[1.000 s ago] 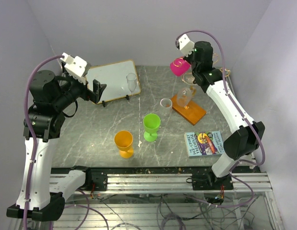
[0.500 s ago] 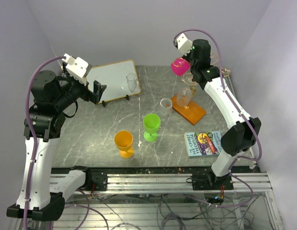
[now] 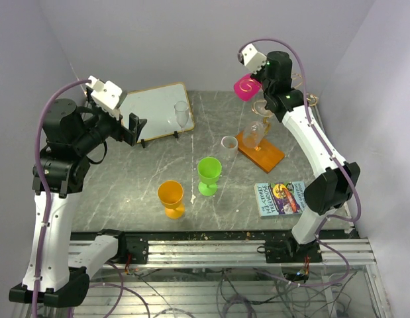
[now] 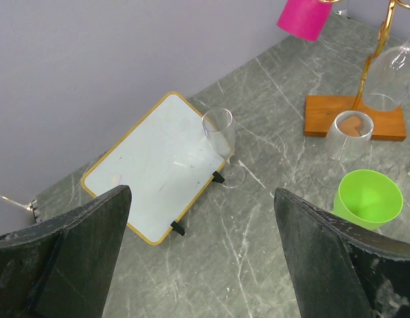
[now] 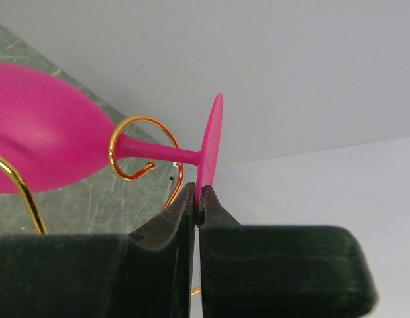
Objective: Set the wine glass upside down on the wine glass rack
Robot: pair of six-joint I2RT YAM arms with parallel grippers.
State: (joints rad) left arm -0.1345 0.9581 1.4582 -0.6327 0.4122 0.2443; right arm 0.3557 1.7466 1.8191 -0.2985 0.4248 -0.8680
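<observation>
The pink wine glass (image 5: 39,142) lies tipped over high at the back right, also seen as a pink wine glass (image 3: 246,88) from above. My right gripper (image 5: 199,192) is shut on the rim of its round foot. Its stem passes through a gold spiral arm (image 5: 144,119) of the wine glass rack (image 3: 261,151), which stands on an orange base (image 4: 317,116). A clear glass (image 3: 254,132) hangs upside down on the rack. My left gripper (image 4: 201,192) is open and empty, held above the table near the white board (image 4: 152,165).
A clear flute (image 3: 182,114) stands by the white board (image 3: 155,109). A clear glass (image 3: 229,144) stands left of the rack base. A green cup (image 3: 208,173) and an orange cup (image 3: 171,197) stand mid-table. A book (image 3: 282,198) lies at the front right.
My right wrist has turned and risen a little, moving the pink glass slightly toward the back. The left arm has not moved.
</observation>
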